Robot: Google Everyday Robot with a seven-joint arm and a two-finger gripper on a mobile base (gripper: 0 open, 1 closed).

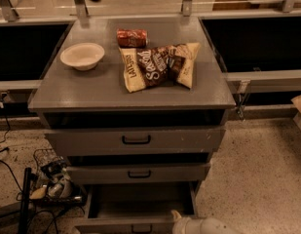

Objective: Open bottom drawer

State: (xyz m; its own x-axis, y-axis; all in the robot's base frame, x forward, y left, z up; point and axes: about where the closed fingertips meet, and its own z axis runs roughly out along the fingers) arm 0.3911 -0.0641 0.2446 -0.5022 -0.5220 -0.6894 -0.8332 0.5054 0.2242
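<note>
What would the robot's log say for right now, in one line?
bottom drawer: pulled out | gripper: low at drawer's front edge, right of handle | cabinet top: bowl, snack bag

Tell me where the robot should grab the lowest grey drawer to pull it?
Probably by the small black bar handle on the front of the slim grey bottom drawer, coming straight from the front. The bar lies level and stands off the panel. The white gripper sits at the picture's lower edge, just right of it.
</note>
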